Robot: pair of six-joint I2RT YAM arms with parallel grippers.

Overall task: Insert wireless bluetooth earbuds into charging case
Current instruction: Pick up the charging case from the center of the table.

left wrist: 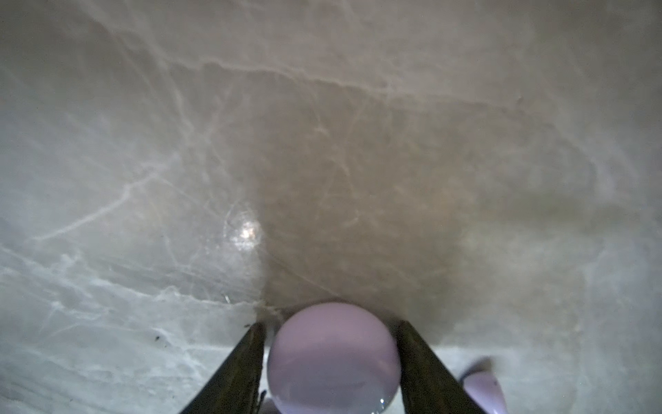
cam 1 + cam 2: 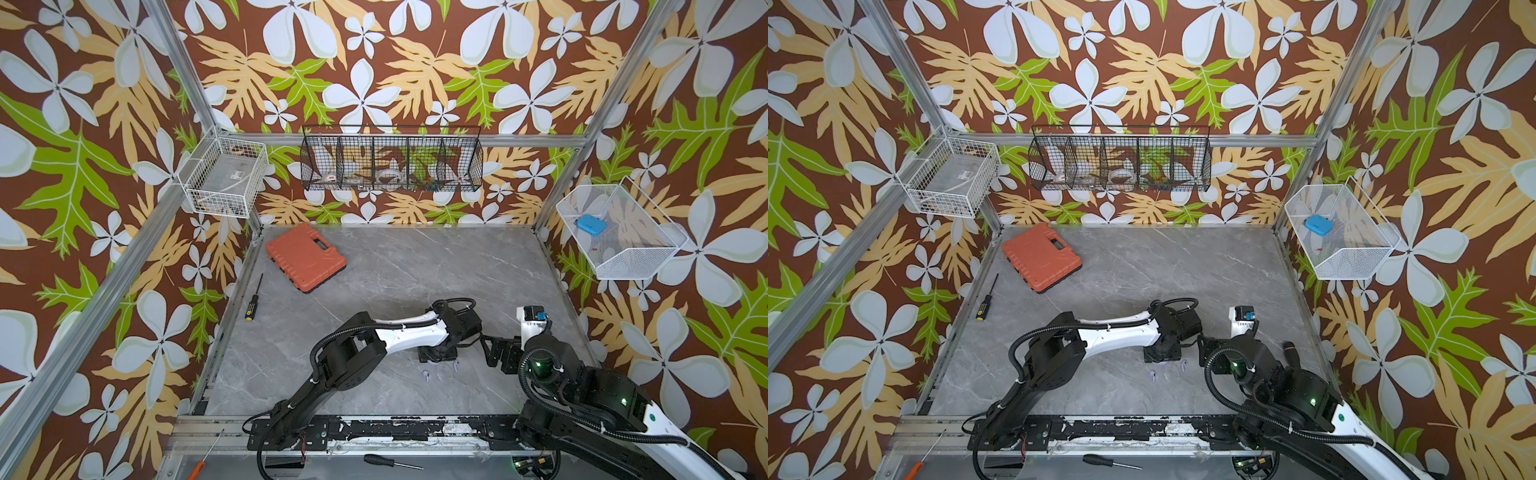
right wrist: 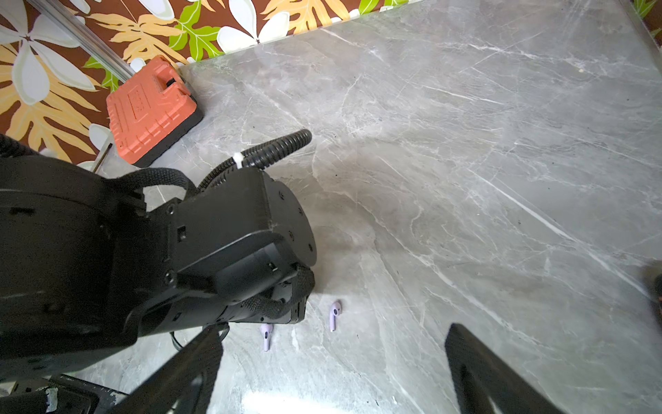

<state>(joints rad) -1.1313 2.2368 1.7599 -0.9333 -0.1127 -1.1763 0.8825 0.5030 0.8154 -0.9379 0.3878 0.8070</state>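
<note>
Two earbuds [image 3: 335,314] visible; left gripper [image 1: 331,324] straddles lavender case [image 1: 333,362], grip unclear; right gripper [image 3: 334,328] wide.

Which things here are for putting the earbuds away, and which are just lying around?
For the job:
lavender earbud
second lavender earbud
round lavender case

Just lying about:
orange tool case
yellow-and-black screwdriver
black screwdriver
</note>
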